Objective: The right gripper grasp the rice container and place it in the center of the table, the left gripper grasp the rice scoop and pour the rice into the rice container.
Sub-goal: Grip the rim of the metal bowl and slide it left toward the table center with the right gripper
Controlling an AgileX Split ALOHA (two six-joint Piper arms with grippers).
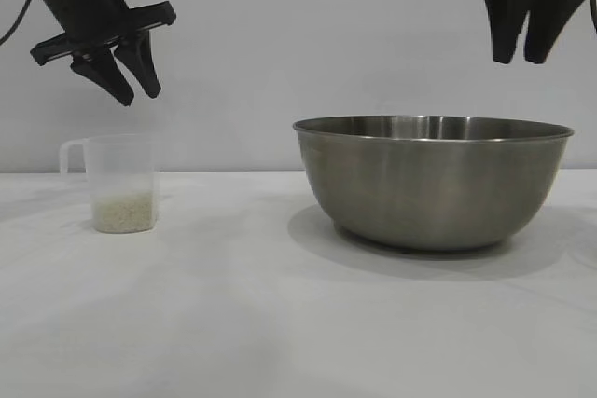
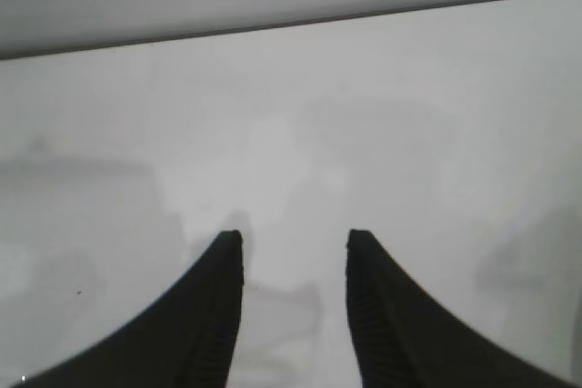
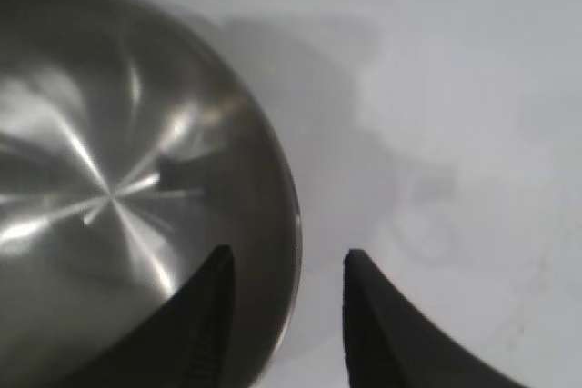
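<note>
The steel rice container [image 1: 432,181] stands on the white table [image 1: 233,305], right of centre. It is empty in the right wrist view [image 3: 118,188]. My right gripper [image 1: 524,55] hangs open well above its right rim; in the right wrist view [image 3: 286,256] one finger is over the inside and one outside the rim. The clear rice scoop [image 1: 119,182] stands at the left with rice [image 1: 123,212] in its bottom and its handle to the left. My left gripper [image 1: 137,93] is open and empty, just above the scoop. The left wrist view [image 2: 294,241] shows table and wall.
A plain grey wall is behind the table. The table's far edge [image 2: 273,28] shows in the left wrist view. Bare tabletop lies between the scoop and the container and along the front.
</note>
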